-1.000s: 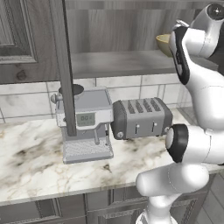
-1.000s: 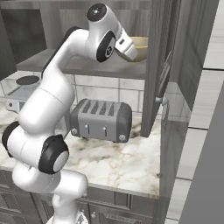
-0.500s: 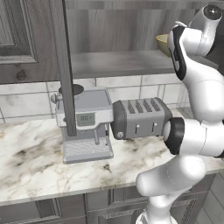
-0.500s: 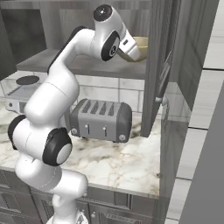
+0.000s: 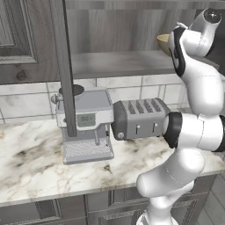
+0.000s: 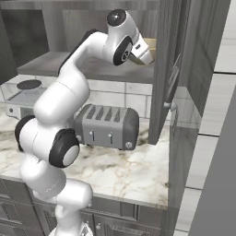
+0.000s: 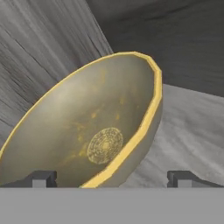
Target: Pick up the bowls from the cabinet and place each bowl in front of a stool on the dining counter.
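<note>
A tan-olive bowl (image 7: 100,140) with a yellowish rim sits on the grey inner shelf (image 5: 118,63) of the dark wood-grain cabinet (image 6: 166,69). The same bowl (image 5: 163,41) peeks out beside the arm's white wrist, and in the right base view the bowl (image 6: 150,45) shows just past the hand. My gripper (image 7: 113,179) is open right in front of it. One dark fingertip (image 7: 43,178) lies over the bowl's inside and the other stands outside its rim, neither touching. No red bowl, stool or dining counter is in sight.
A grey toaster (image 5: 138,118) and a coffee machine (image 5: 83,127) stand on the marble worktop (image 5: 35,167) below the shelf. The open cabinet door (image 6: 173,83) hangs close to the right of the hand. Another door's edge (image 5: 61,66) crosses the left base view.
The arm has straightened slightly and the hand has crept a little closer to the tan-olive bowl. The jaws have stayed wide apart.
</note>
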